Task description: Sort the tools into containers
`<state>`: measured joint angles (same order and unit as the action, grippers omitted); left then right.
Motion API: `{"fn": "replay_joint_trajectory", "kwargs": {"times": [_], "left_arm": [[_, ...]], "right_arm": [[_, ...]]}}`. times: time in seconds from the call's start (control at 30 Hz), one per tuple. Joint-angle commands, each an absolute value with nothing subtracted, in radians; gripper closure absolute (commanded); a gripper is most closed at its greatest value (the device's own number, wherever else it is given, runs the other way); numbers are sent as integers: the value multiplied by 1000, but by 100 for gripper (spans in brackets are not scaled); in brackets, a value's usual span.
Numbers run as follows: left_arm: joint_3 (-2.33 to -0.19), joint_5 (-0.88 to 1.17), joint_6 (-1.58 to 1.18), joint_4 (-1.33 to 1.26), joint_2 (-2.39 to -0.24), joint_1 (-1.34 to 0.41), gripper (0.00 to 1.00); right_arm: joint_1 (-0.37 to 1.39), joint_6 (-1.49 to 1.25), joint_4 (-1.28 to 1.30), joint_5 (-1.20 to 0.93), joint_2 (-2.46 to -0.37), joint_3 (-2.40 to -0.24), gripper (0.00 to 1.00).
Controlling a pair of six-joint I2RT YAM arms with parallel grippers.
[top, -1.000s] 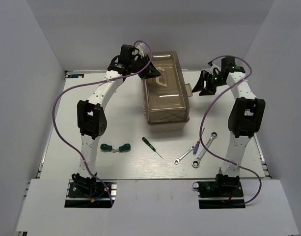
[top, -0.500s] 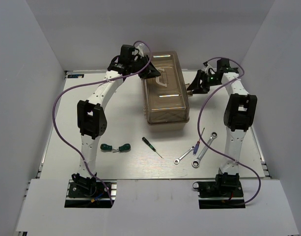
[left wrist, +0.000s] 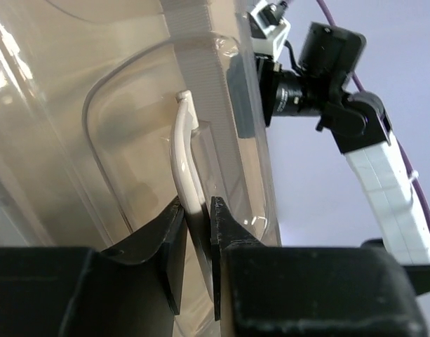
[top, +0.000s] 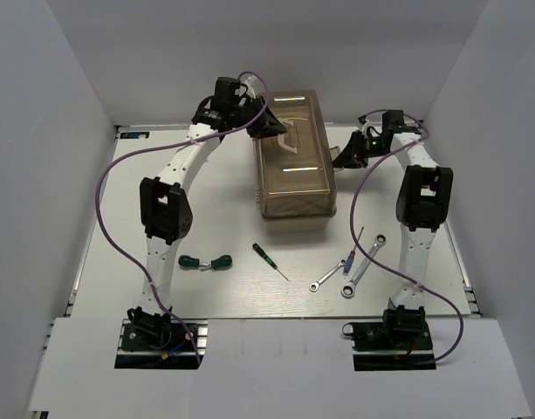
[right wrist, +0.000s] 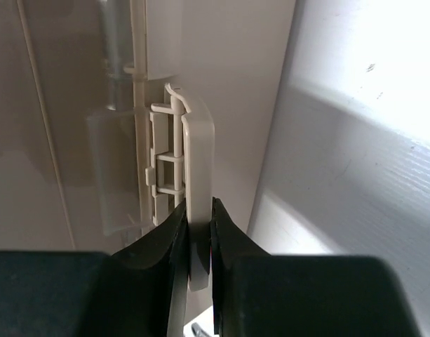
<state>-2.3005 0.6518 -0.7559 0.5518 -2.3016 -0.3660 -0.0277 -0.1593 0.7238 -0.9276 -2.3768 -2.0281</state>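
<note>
White walls are boxing in the pale desk (top: 119, 227), and the toolbox (top: 298, 214) is sitting at the middle of its far edge with the brown lid (top: 293, 179) down. I am working with 2 pincers. My left gripper (left wrist: 197, 210) is pinching the white handle (left wrist: 181, 151) on top of the lid. My right gripper (right wrist: 193, 214) is squeezing the beige latch (right wrist: 197, 154) on the box's right side.

Nothing is getting sorted yet, as I judge it, since all 6 tools are lying loose toward the near edge. The 2 green screwdrivers (top: 190, 260) are resting end to end toward the near left corner. The black screwdriver (top: 265, 255) is lying near the middle. The red/blue screwdriver (top: 347, 262) and 2 wrenches (top: 365, 260) are clustering toward the near right corner.

I am taking the opening of the box as the step in hand, with every tool left to place.
</note>
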Motion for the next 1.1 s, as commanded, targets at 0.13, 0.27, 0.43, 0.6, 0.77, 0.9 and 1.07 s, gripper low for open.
{"fn": "replay_joint_trajectory", "kwargs": {"times": [0.13, 0.27, 0.43, 0.6, 0.77, 0.9, 1.07], "left_arm": [[-2362, 442, -647, 719, -2076, -253, 100], [-2281, 347, -595, 799, -1975, -219, 100], [-2180, 154, -543, 932, -1879, -175, 100], [-2073, 127, -522, 936, -1845, -147, 91], [-2045, 146, -522, 904, -1856, -127, 55], [-2085, 97, -522, 957, -1876, -115, 37], [-2051, -39, -522, 1012, -1786, -81, 33]], "right_arm": [[-87, -152, 563, -743, -2257, -1979, 100], [-109, -132, 575, -707, -2235, -1944, 100], [-123, -118, 589, -667, -2209, -1916, 100], [-126, -112, 592, -690, -2201, -1905, 85], [-126, -106, 594, -779, -2168, -1893, 41], [-149, -69, 633, -815, -2117, -1870, 32], [-187, 55, 731, -781, -2020, -1787, 28]]}}
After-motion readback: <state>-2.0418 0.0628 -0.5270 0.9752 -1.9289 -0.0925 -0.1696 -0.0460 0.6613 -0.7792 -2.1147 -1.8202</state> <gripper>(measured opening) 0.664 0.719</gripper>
